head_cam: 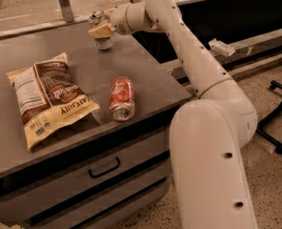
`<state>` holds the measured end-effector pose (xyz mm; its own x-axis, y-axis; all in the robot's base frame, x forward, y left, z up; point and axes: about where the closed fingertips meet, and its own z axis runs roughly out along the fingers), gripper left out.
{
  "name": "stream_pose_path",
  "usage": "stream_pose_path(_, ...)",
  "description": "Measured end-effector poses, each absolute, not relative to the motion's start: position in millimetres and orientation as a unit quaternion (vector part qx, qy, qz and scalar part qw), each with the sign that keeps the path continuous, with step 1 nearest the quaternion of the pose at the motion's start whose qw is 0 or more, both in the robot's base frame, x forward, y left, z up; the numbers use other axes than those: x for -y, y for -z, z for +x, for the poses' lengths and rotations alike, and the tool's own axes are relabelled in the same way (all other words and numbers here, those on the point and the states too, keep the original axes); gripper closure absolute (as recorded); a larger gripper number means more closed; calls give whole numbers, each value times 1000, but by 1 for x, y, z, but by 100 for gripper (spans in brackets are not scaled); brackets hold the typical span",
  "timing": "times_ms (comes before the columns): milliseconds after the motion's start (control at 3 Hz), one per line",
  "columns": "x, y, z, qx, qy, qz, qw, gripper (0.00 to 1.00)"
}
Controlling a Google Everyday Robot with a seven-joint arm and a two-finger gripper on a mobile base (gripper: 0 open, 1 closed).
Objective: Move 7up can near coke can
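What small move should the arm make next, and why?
Probably carry the 7up can toward the front edge: the claw is at it at the far side of the table, and the coke can lies on its side well apart.

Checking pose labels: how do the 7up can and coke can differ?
Pose: the 7up can stands upright; the coke can lies on its side. Colour: the 7up can is whitish-green, the coke can red. State: the gripper grips the 7up can at the back; the coke can lies free beside the chip bag. Both look the same size.
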<state>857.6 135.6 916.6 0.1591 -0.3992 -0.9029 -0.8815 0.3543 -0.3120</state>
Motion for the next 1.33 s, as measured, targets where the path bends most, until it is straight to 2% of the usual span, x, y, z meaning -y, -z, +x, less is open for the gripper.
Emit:
stream_pose_path(333,-129,-928,836,-595,-233,-534,553,75)
stream_pose_path(1000,-121,-934,757,-570,-281,-567,524,67)
stream_pose_path(1333,-120,-927,723,-567,-305,-567,514,67)
